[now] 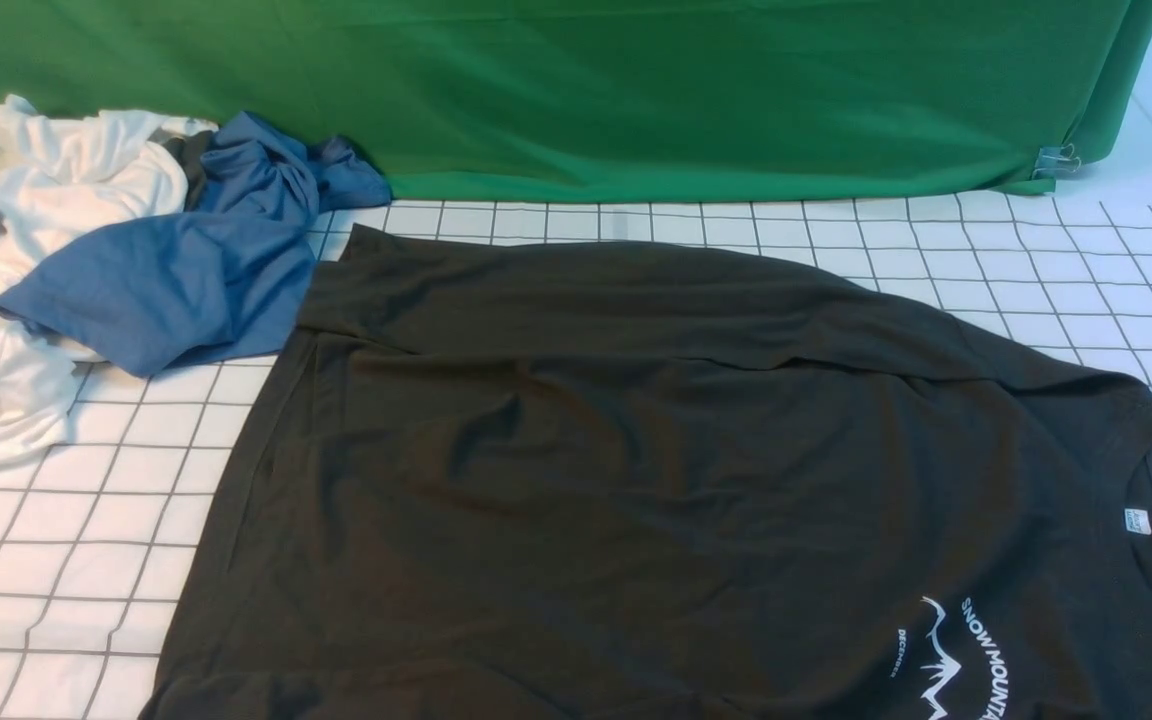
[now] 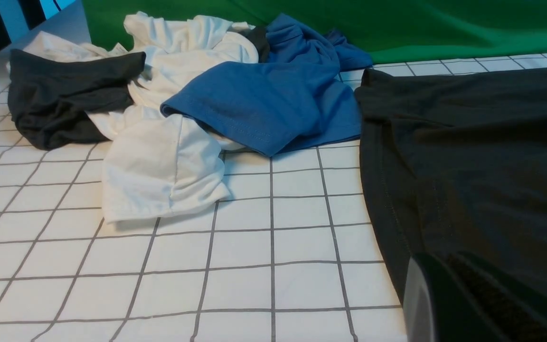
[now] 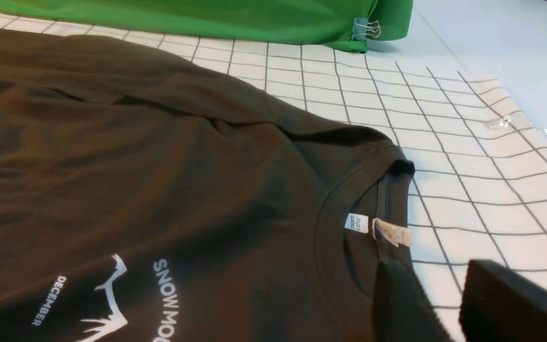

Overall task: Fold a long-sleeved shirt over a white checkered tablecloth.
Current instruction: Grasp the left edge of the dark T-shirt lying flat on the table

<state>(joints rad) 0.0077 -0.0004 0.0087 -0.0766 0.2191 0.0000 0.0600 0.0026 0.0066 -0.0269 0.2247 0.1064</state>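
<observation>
The left gripper [image 2: 444, 285] hung well above the table on the near left, its jaws pressed together. The right gripper [image 3: 432, 268] was held well above the table on the near right, its jaws parted with a clear gap.

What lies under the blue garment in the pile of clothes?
The blue garment lies partly over a white garment and the white checkered tablecloth. A dark scrap peeks out behind. What else lies beneath is covered.

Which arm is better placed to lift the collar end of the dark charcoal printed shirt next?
Right: its open jaws stand beside the collar and white neck tag; the left arm's shut jaws are at the shirt's hem.
</observation>
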